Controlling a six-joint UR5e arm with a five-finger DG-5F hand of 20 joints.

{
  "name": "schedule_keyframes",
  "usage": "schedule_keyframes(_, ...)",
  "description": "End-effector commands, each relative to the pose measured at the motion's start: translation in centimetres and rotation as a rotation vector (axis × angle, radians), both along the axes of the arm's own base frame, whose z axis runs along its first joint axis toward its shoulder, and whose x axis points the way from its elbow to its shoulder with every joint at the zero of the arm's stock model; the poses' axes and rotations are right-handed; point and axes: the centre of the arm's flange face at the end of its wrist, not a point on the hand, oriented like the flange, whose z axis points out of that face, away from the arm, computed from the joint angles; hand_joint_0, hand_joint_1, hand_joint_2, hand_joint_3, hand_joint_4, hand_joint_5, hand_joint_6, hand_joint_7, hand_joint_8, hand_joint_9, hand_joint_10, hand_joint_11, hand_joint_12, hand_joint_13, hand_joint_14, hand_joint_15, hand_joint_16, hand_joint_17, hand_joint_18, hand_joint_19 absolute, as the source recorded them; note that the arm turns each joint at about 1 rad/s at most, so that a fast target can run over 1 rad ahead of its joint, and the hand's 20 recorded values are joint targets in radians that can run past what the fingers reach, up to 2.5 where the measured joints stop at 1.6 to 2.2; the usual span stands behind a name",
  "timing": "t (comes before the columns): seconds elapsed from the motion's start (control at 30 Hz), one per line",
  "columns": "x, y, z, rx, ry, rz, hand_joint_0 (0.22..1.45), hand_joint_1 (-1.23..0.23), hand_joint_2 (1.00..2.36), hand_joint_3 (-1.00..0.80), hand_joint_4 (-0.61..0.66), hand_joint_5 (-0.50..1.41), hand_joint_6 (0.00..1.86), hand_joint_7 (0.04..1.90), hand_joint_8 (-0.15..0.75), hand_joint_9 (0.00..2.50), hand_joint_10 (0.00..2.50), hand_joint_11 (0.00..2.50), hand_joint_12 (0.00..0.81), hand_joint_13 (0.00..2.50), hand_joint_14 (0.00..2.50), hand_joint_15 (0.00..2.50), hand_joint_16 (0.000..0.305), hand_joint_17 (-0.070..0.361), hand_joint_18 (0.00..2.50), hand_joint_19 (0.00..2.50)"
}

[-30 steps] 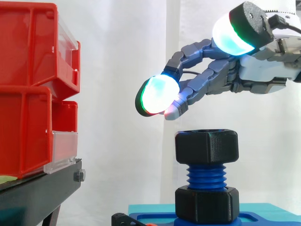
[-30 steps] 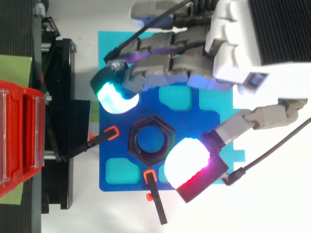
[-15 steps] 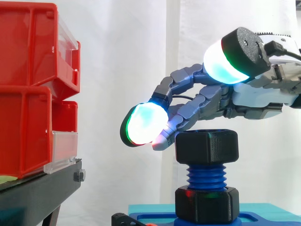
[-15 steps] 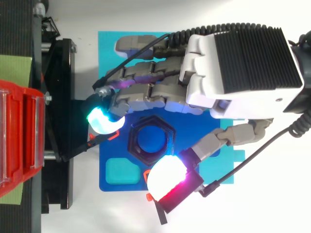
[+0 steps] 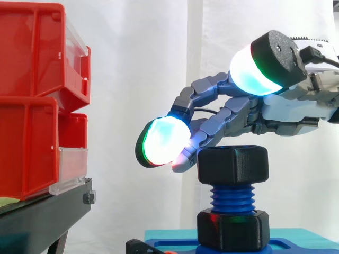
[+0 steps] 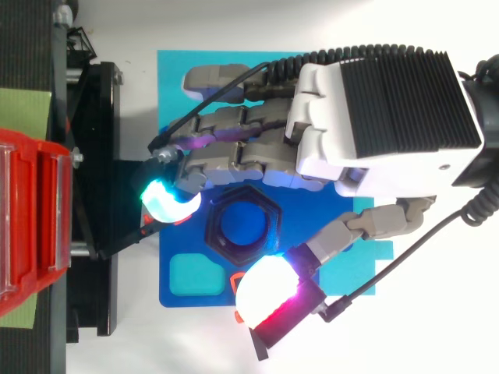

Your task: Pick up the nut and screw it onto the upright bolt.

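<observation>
Since a second ago the hand [image 6: 374, 117] has come down and slid toward the red bins [image 5: 37, 95]; over the last half second it barely shifted. Its fingers are loosely spread and grip nothing. The black nut [image 5: 233, 165] sits just below them on the upright blue bolt [image 5: 232, 198] (already on its threads), between the glowing fingertip [image 6: 168, 204] and the thumb pad [image 6: 269, 292]. One fingertip reaches the nut's upper corner; whether it touches, I cannot tell.

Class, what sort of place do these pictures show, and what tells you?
Probably a robotics lab test bench: a robot hand poised over a black nut on an upright blue bolt, red bins on a black stand, a white curtain behind.
</observation>
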Motion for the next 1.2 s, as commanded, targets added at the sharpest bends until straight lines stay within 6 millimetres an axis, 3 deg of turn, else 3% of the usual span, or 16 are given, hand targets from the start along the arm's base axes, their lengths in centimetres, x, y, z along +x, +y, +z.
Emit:
schedule_keyframes(0.0, -0.1, -0.3, -0.1, -0.001, 0.005, -0.002, 0.47, -0.23, 1.00, -0.50, 0.19, -0.14, 0.50, 0.89, 0.246, 0.56, 0.00, 0.00, 0.315, 0.42, 0.00, 0.00, 0.032, 0.073, 0.07, 0.00)
schedule_keyframes(1.03, -0.3, -1.3, -0.3, -0.002, 0.021, -0.012, 0.50, -0.30, 1.00, -0.50, 0.15, -0.06, 0.50, 1.46, 0.270, 0.70, 0.00, 0.00, 0.267, 0.55, 0.00, 0.00, 0.022, 0.049, 0.19, 0.00)
schedule_keyframes(1.17, -0.4, -1.9, -0.3, -0.003, 0.021, -0.010, 0.51, -0.32, 1.00, -0.50, 0.14, -0.07, 0.57, 1.39, 0.270, 0.77, 0.00, 0.00, 0.257, 0.61, 0.00, 0.00, 0.020, 0.045, 0.25, 0.00)
